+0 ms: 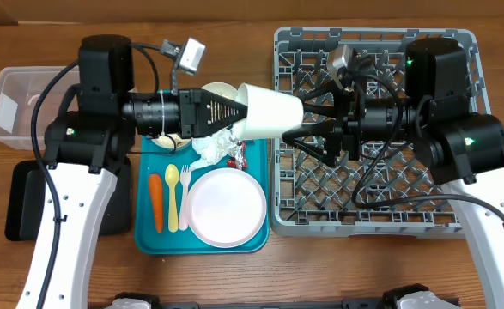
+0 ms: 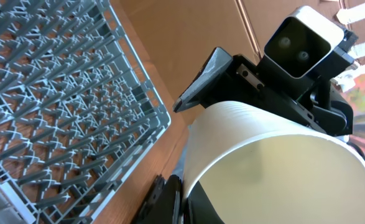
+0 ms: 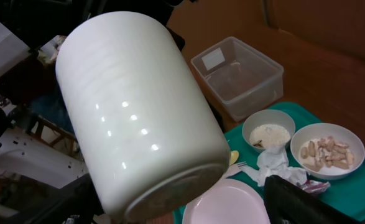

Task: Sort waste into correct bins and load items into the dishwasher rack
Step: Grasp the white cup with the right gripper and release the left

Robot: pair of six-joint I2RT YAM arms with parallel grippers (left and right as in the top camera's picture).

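My left gripper (image 1: 234, 110) is shut on the rim of the small white cup (image 1: 269, 113) and holds it sideways in the air, above the gap between the teal tray and the grey dishwasher rack (image 1: 380, 193). In the left wrist view one finger (image 2: 182, 199) is inside the cup (image 2: 275, 155) and one outside. My right gripper (image 1: 307, 120) is open, its fingers spread to either side of the cup's base. In the right wrist view the cup (image 3: 138, 106) fills the space between the open fingers (image 3: 182, 205).
The teal tray (image 1: 144, 236) holds the pink plate (image 1: 226, 206), carrot (image 1: 156, 202), yellow spoon (image 1: 172, 193), white fork (image 1: 184, 193), napkin (image 1: 213, 148), wrapper (image 1: 237, 157), a rice bowl (image 3: 269, 130) and a nut bowl (image 3: 327, 149). The clear tub (image 1: 11, 86) and black tray (image 1: 20, 202) lie far left.
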